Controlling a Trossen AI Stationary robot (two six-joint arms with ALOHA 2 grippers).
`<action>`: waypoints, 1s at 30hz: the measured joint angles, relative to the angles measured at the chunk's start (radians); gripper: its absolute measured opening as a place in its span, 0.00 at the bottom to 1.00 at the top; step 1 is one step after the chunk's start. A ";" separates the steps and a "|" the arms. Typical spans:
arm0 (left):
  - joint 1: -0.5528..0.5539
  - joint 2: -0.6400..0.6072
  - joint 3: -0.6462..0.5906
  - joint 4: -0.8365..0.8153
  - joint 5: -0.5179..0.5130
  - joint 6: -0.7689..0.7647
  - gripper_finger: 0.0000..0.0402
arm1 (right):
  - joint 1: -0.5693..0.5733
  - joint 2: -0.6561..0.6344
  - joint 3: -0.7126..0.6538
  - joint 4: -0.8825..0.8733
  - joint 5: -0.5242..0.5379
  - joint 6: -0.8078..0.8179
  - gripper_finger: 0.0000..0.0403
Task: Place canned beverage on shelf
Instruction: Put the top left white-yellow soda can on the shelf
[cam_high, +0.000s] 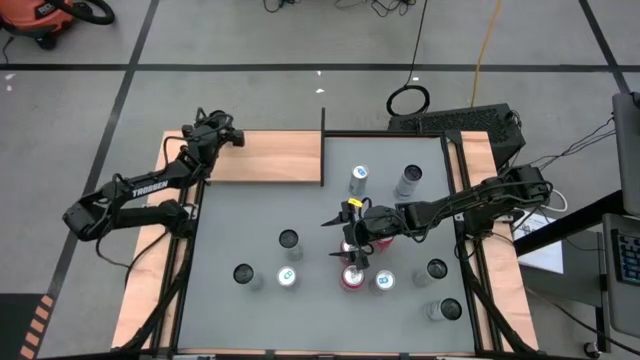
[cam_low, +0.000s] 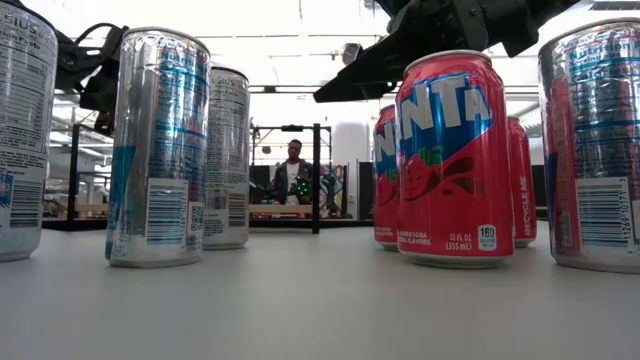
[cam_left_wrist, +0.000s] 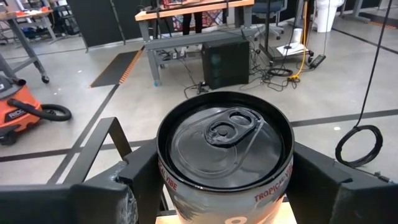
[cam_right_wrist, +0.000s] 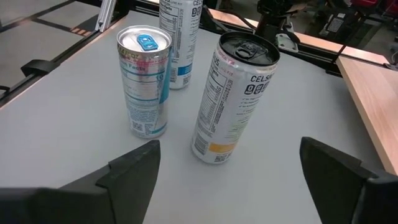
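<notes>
Around a black-topped can (cam_left_wrist: 225, 158) over the shelf (cam_high: 265, 157), the left gripper (cam_high: 215, 130) was opening while the right gripper (cam_high: 350, 235) hovered spread above the red cans (cam_high: 352, 277).

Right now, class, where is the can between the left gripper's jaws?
In the high view the can sits in the left gripper at the shelf's far left corner.

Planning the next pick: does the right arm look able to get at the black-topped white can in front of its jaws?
Probably yes. The right gripper stands open, and the white can is upright with clear table before it; the blue-tabbed can stands apart beside it.
</notes>
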 joint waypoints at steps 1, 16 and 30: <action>-0.001 0.000 0.000 0.000 0.000 0.001 0.66 | 0.000 0.000 0.000 0.000 0.000 0.000 0.79; -0.001 0.000 -0.002 -0.003 0.003 0.004 0.76 | 0.000 0.000 0.000 0.000 0.000 -0.008 0.79; -0.064 -0.028 0.001 0.033 -0.108 0.041 0.76 | 0.000 0.000 0.000 -0.001 0.000 -0.004 0.79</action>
